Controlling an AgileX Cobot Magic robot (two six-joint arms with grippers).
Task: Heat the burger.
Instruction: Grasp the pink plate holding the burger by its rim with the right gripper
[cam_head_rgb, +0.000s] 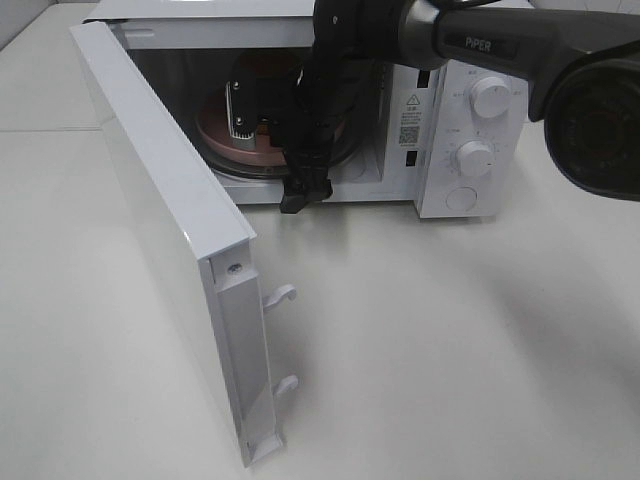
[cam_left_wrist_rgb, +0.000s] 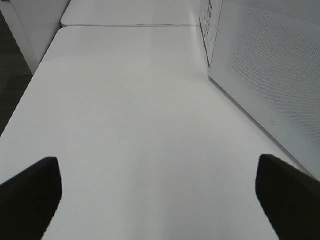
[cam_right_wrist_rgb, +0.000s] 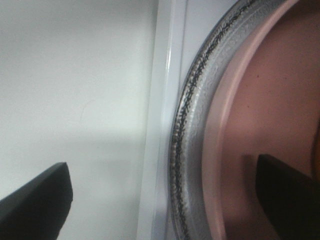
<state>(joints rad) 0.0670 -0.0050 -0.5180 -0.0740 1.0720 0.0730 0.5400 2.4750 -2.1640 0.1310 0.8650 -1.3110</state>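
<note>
Dark and blurred, the right arm reaches into the white microwave on the bench, its door swung wide open. Inside the microwave a pink plate sits on the glass turntable, with the right end effector spread wide above their rims. A brownish dome on that plate, half hidden by the arm, seems to be the burger. Beside the microwave's outer wall the left end effector gapes wide.

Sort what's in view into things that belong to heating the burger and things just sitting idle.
Belongs to the job: microwave, its open door, pink plate on the glass turntable inside, right end effector open at the plate's rim. Burger not clearly visible behind that arm.
Idle: left end effector, open above the white table.
</note>
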